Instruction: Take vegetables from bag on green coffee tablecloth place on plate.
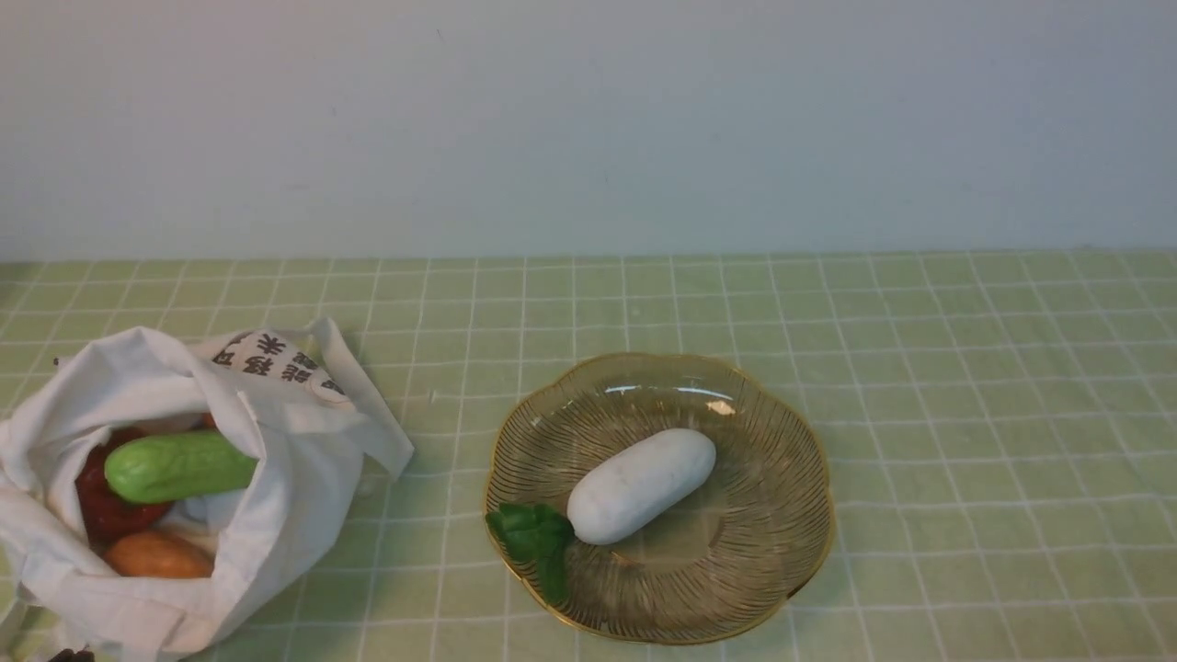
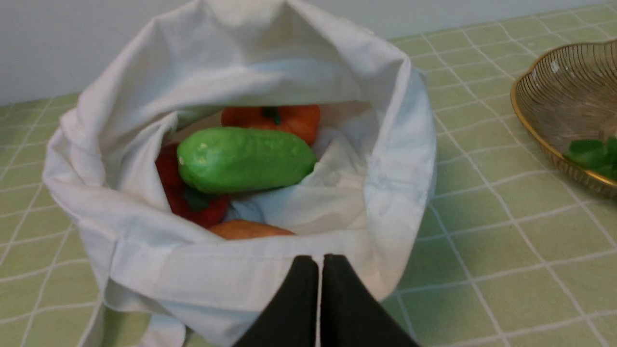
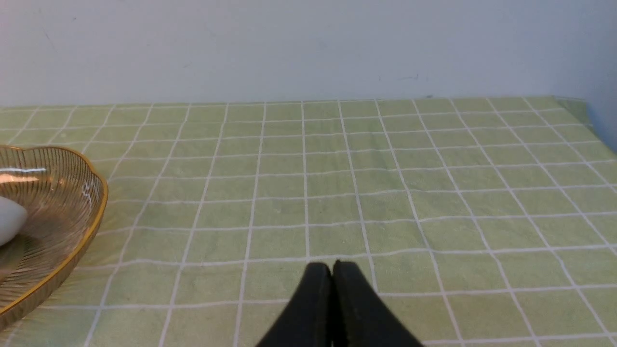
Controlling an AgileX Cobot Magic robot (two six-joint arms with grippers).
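Observation:
The white cloth bag [image 1: 294, 441] lies open at the left on the green checked tablecloth [image 1: 965, 414]. Inside it I see a green cucumber [image 1: 179, 466], a red vegetable [image 1: 106, 515] and an orange-brown one [image 1: 156, 555]. In the left wrist view the cucumber [image 2: 246, 159] lies over the red one [image 2: 197, 207], with an orange one [image 2: 289, 120] behind. The white radish [image 1: 641, 485] with green leaves [image 1: 535, 542] lies on the amber glass plate [image 1: 782, 552]. My left gripper [image 2: 320, 262] is shut and empty, just in front of the bag's [image 2: 241, 270] near rim. My right gripper [image 3: 332, 267] is shut over bare cloth, right of the plate [image 3: 91, 212].
A pale wall runs along the far edge of the table. The cloth's right edge [image 3: 578, 108] shows in the right wrist view. Neither arm shows in the front view.

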